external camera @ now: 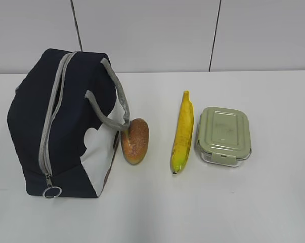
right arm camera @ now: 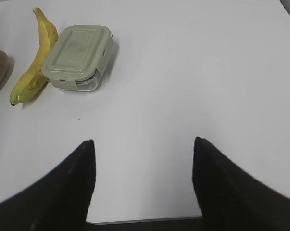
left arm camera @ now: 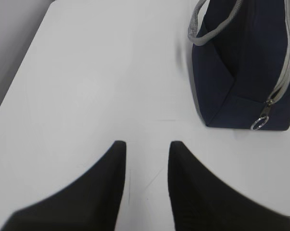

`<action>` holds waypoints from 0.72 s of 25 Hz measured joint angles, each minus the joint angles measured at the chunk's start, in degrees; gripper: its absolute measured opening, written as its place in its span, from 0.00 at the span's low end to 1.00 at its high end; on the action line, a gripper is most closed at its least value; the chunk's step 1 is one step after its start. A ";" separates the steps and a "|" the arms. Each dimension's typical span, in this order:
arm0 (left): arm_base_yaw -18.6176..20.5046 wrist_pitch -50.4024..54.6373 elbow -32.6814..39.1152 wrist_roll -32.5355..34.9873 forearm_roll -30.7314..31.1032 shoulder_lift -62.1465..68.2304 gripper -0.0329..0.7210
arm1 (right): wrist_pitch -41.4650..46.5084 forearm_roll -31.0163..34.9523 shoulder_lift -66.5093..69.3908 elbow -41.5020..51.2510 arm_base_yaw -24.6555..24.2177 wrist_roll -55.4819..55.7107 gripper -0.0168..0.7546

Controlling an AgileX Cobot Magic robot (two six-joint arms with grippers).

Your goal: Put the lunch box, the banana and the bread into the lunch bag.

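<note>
Nothing started; lunch bag is zipped shut. Bread touches its right side, banana further right, lunch box beyond. Left gripper part-open, right gripper wider, both empty. I'd unzip via ring pull first.

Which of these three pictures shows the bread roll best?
The exterior view: the whole bread shows there, leaning against the lunch bag. The right wrist view catches only its edge at the left border; the left wrist view shows none.
</note>
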 joint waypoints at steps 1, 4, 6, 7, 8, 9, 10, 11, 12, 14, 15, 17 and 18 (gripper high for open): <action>0.00 0.00 0.00 0.00 0.00 0.00 0.36 | 0.00 0.00 0.00 0.00 0.00 0.00 0.63; 0.00 0.00 0.00 0.00 0.00 0.00 0.36 | 0.00 0.00 0.00 0.00 0.00 0.00 0.63; 0.00 0.00 0.00 0.00 0.00 0.00 0.36 | 0.00 0.00 0.00 0.00 0.00 0.00 0.63; 0.00 0.00 0.00 0.00 0.00 0.00 0.36 | 0.00 0.00 0.00 0.00 0.00 0.00 0.63; 0.00 0.00 0.00 0.00 0.00 0.00 0.36 | 0.00 0.00 0.00 0.00 0.00 0.00 0.63; 0.00 0.00 0.00 0.00 0.00 0.00 0.36 | 0.00 0.00 0.00 0.00 0.00 0.00 0.63; 0.00 0.00 0.00 0.00 0.00 0.00 0.36 | 0.00 0.00 0.00 0.00 0.00 0.00 0.63; 0.00 0.00 0.00 0.00 0.00 0.00 0.36 | 0.00 0.00 0.00 0.00 0.00 0.00 0.63; 0.00 0.00 0.00 0.00 0.00 0.00 0.36 | 0.00 0.00 0.00 0.00 0.00 0.00 0.63; 0.00 0.00 0.00 0.00 0.00 0.07 0.36 | 0.00 0.00 0.00 0.00 0.00 0.00 0.63; 0.00 -0.06 0.00 0.00 0.00 0.33 0.36 | 0.00 0.00 0.00 0.00 0.00 0.00 0.63; 0.00 -0.06 -1.00 0.00 -0.27 2.14 0.36 | 0.00 0.00 0.00 0.00 0.00 0.00 0.63; 0.00 -0.06 -1.77 0.00 -0.46 3.67 0.36 | 0.00 0.00 0.00 0.00 0.00 0.00 0.63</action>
